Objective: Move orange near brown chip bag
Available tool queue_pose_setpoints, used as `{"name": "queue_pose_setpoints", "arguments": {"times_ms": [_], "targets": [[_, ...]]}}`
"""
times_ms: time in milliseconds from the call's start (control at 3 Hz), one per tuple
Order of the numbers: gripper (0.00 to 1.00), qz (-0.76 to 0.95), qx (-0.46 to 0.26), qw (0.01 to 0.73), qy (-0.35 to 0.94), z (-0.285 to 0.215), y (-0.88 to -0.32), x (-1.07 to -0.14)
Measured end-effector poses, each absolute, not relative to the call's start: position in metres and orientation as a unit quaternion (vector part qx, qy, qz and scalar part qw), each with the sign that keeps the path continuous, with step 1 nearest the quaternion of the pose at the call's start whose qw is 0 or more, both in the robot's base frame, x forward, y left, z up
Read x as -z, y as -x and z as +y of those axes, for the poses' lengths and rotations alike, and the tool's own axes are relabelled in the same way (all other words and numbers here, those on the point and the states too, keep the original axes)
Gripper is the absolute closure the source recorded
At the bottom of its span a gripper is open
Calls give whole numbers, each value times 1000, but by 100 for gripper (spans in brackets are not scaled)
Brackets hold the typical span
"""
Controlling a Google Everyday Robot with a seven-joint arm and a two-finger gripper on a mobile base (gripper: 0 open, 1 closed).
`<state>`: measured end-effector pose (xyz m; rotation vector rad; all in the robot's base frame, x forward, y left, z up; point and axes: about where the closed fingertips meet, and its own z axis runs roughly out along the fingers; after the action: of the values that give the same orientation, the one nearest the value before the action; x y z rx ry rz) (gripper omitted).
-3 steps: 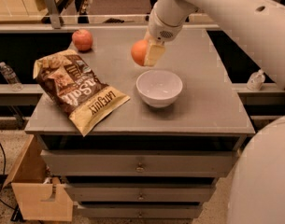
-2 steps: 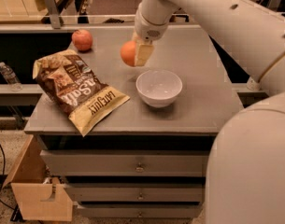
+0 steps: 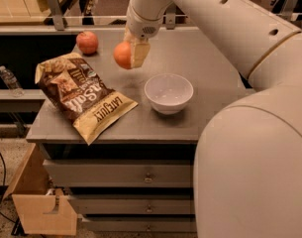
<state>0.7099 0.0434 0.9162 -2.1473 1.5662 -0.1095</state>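
Note:
The orange [image 3: 122, 55] is held in my gripper [image 3: 132, 53], raised a little above the grey tabletop [image 3: 190, 48]. The gripper is shut on the orange, with a pale finger [image 3: 140, 54] covering its right side. The brown chip bag [image 3: 81, 94] lies flat on the left part of the table, dark brown with tan-yellow ends. The orange hangs just right of and behind the bag's upper end, with a gap between them.
A redder apple-like fruit [image 3: 87, 42] sits at the table's back left. A white bowl [image 3: 169, 92] stands right of the bag. My arm [image 3: 229, 29] crosses the right side. A water bottle [image 3: 10, 81] stands on a lower shelf at left. An open wooden drawer [image 3: 39, 202] sticks out below.
My gripper has carried the orange leftward across the table, from above the bowl toward the chip bag. The bag, bowl and red fruit have not moved.

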Motion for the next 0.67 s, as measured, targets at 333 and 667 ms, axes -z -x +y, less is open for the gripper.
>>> {"name": "queue_pose_setpoints", "arguments": {"times_ms": [333,667], "targets": [[100,549,31,228,804,57,-704,-911],[100,535,30,213,817,67,-701,-901]]}}
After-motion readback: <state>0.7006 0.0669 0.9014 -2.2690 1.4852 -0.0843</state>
